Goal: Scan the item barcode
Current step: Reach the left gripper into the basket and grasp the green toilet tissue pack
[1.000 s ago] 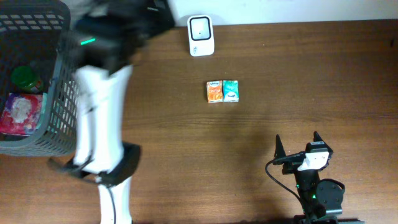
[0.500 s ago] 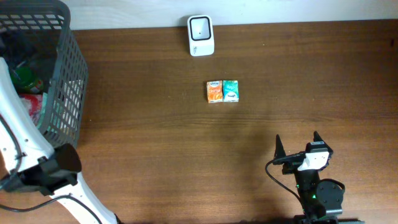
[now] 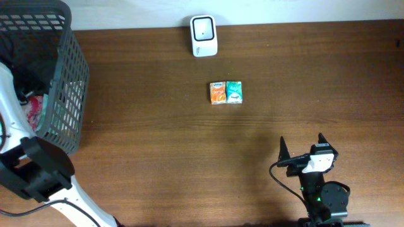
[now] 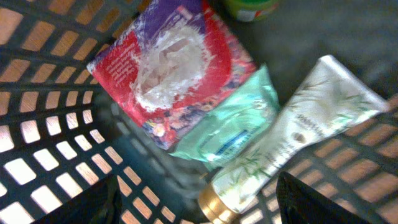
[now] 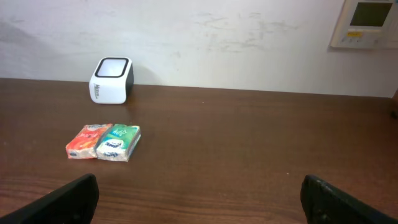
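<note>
Grey basket (image 3: 60, 75) hiding left hand (image 4: 199, 208), tube (image 4: 292, 134) cap cut off

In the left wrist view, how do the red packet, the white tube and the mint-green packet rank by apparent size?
1. red packet
2. white tube
3. mint-green packet, partly covered by the other two, so its rank is unsure.
</note>
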Available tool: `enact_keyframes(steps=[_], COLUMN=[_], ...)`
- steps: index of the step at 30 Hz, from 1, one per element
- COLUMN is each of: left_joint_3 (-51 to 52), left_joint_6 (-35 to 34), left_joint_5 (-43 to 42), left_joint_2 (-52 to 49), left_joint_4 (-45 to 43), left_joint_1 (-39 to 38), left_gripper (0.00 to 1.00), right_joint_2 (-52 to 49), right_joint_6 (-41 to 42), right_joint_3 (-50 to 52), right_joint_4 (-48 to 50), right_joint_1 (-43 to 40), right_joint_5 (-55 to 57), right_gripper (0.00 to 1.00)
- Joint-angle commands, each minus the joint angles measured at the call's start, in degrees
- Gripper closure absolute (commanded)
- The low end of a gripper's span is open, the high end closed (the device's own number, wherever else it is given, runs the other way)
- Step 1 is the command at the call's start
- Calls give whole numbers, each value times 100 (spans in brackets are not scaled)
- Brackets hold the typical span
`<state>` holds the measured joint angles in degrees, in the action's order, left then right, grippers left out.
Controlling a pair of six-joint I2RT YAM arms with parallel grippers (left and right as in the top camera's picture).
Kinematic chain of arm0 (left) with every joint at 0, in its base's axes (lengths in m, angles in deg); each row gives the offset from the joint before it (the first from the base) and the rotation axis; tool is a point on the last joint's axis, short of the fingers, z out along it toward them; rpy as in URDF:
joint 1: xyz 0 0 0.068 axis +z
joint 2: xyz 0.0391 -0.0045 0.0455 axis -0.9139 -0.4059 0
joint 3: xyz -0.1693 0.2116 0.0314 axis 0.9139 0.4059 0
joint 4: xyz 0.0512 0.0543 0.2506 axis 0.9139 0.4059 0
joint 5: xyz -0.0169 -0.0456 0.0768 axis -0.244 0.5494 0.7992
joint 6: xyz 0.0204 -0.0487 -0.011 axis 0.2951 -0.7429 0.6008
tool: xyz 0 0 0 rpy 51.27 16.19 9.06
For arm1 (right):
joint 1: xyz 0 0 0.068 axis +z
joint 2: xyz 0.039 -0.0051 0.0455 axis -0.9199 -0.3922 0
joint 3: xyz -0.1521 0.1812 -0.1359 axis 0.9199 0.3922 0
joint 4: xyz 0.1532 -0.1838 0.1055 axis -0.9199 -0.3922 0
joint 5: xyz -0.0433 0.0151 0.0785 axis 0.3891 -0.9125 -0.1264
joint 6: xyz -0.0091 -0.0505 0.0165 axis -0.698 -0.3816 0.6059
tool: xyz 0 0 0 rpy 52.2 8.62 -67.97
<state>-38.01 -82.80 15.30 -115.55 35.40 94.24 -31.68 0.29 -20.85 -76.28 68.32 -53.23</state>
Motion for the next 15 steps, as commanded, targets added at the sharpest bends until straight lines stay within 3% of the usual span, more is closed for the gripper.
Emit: enact_keyframes(steps=[1, 6, 8, 11, 15], left_joint_3=[664, 1558, 1832, 2149, 2485], left_joint_6=[389, 903, 1325, 1425, 1552], left_joint_5=[-107, -328, -691, -728, -728], left_joint_2=[-39, -50, -50, -50, -50], left_joint_4=[-271, -841, -1058, -1375, -1888], left_joint_1=[223, 280, 278, 273, 284], left_gripper=[22, 27, 26, 25, 18], right_joint_2=[37, 37, 37, 37, 37], right_joint_6=[63, 63, 63, 63, 63], right_joint_3=[50, 50, 50, 50, 50], right_joint_4=[-7, -9, -7, -7, -9], right_joint_1=[-20, -20, -20, -20, -20], right_joint_5=[31, 31, 31, 31, 31], right_gripper=[1, 1, 1, 1, 1])
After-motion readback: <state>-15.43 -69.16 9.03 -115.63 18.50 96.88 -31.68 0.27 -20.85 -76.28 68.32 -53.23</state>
